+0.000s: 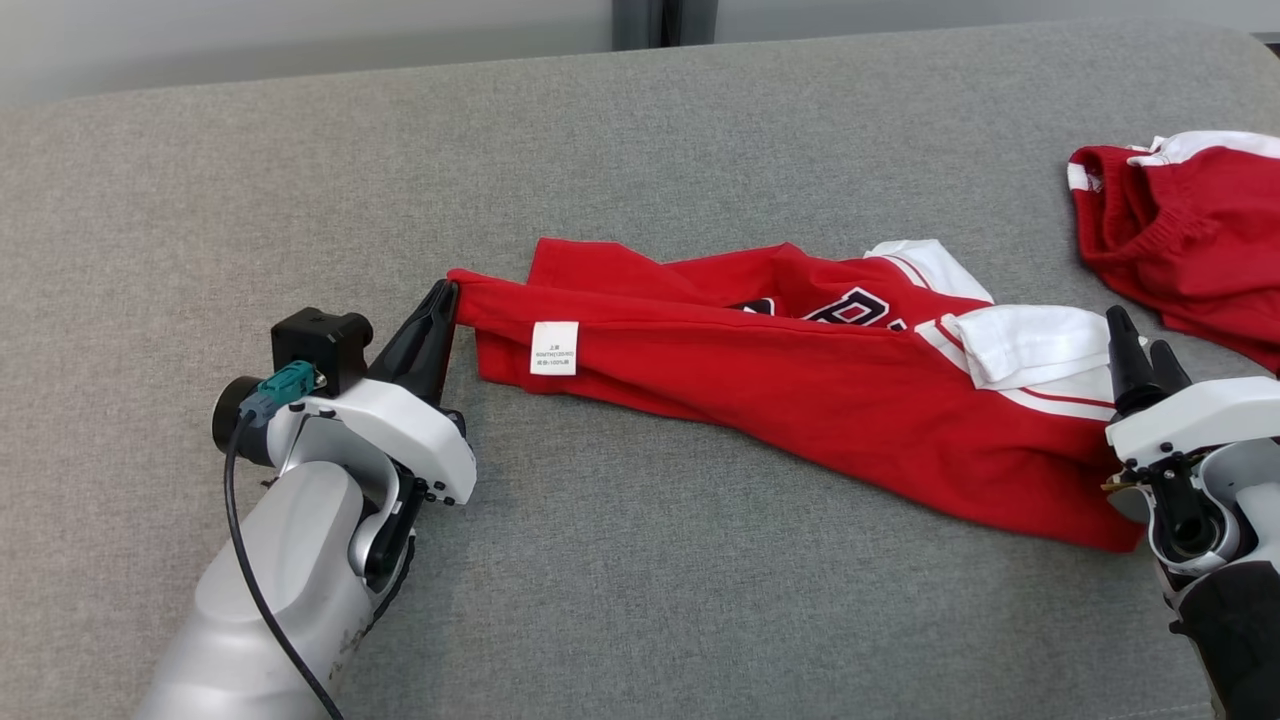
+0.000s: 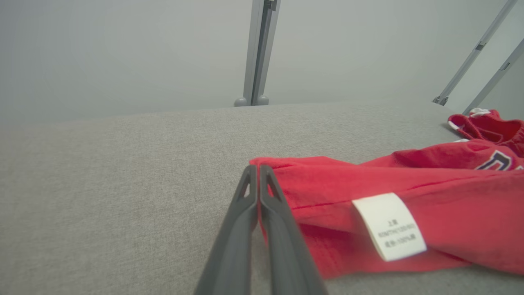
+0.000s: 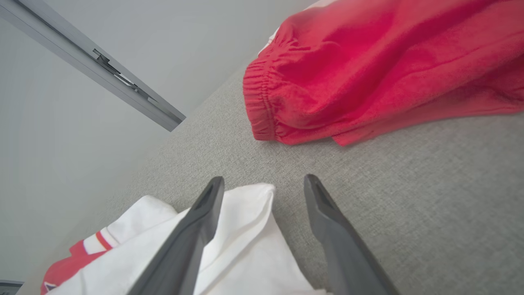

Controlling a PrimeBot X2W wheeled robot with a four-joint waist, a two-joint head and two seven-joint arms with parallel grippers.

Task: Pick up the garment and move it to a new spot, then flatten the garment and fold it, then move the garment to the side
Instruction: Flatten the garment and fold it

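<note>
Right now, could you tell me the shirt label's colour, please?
The label is white with dark print, clearest in the left wrist view.

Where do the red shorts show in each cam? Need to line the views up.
Head view: shorts at the right edge, upper part, beyond the shirt.
Left wrist view: shorts far right, mid-height, just behind the shirt.
Right wrist view: shorts large, top right, elastic waistband at their left end.
Shared landmark: the shirt; its white sleeve lies nearest the shorts.
</note>
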